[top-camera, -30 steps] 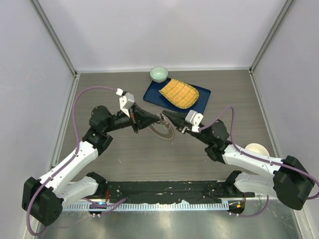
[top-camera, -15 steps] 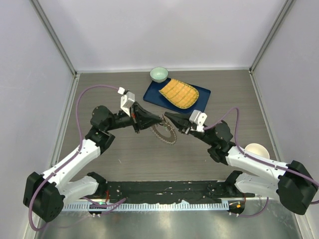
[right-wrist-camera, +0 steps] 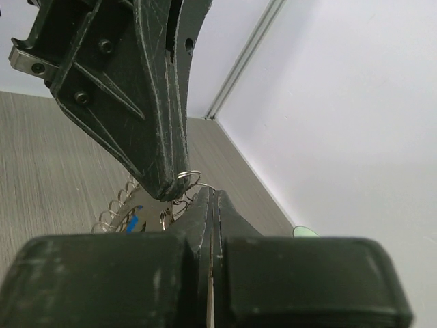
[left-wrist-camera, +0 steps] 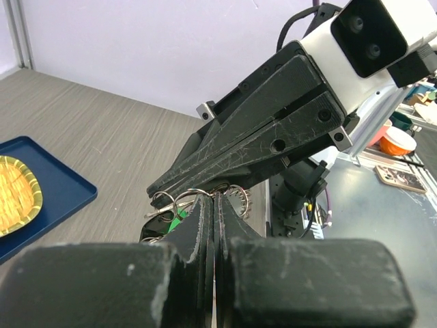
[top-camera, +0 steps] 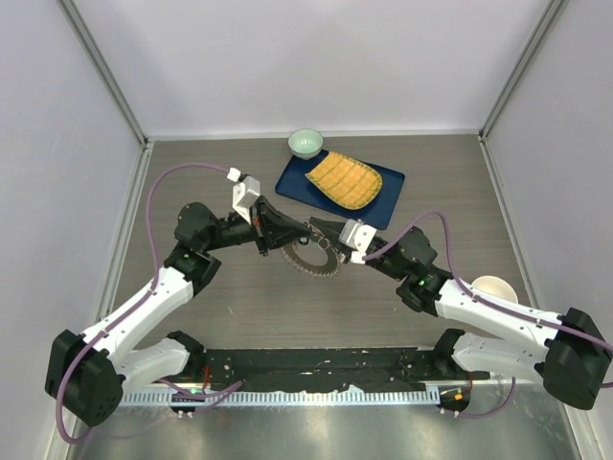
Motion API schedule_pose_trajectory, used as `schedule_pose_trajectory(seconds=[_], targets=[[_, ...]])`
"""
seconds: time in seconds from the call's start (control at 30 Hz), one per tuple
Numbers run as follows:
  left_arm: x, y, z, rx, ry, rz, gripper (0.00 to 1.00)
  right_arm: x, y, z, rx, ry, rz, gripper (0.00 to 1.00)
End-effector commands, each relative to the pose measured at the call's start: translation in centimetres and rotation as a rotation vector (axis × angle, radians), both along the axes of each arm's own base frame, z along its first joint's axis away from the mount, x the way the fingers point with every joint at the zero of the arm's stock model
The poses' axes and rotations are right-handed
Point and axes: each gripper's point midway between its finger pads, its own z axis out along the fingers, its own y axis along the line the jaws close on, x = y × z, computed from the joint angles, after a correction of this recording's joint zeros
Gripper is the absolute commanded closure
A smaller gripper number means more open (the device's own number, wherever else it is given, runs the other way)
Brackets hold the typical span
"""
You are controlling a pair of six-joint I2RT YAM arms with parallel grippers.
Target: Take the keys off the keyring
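Observation:
The keyring (top-camera: 310, 263), a broad flat ring edged with small silvery wire loops, hangs well above the table's middle between my two arms. My left gripper (top-camera: 306, 233) and right gripper (top-camera: 315, 228) meet tip to tip over its far edge. In the left wrist view my left gripper (left-wrist-camera: 214, 199) is shut, with ring wire (left-wrist-camera: 193, 193) at its tips and a green-headed key (left-wrist-camera: 179, 221) below. In the right wrist view my right gripper (right-wrist-camera: 213, 192) is shut on thin wire, and the loop-edged ring, marked blue, hangs to its left.
A blue tray (top-camera: 383, 196) holding a yellow ridged piece (top-camera: 343, 179) lies behind the grippers. A pale green bowl (top-camera: 306, 143) stands at its far left corner. A cream bowl (top-camera: 494, 287) sits by the right arm. Walls close in on three sides.
My right wrist has pushed left toward the left gripper, and the keyring has swung lower and spread rounder beneath the tips. Both grippers have stayed shut.

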Motion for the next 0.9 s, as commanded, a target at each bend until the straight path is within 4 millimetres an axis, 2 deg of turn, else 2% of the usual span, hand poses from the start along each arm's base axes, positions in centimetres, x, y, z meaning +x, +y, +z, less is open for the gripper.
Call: schedule_pose_trajectory(seconds=[0.0,0.17,0.27,0.53,0.87], targets=[[-1.5,0.4,4.7,-0.080,-0.231,-0.023,1.00,1.5,-1.0,-3.4,-0.116,0.081,-0.112,0.99],[-1.2,0.3,2.2,-0.001,-0.202,-0.020,1.00,1.2,-1.5,0.3,0.002,0.053,-0.120,0.99],[-1.1,0.4,1.2,0.027,-0.190,-0.020,1.00,0.8,-1.3,1.7,0.030,0.040,-0.094,0.99],[-0.3,0.3,-0.5,0.098,-0.177,-0.001,1.00,-0.2,-1.1,3.6,0.077,0.001,-0.039,0.99],[0.8,0.6,-1.9,0.159,-0.161,0.055,1.00,-2.0,-1.4,3.6,0.091,-0.046,0.023,0.99]])
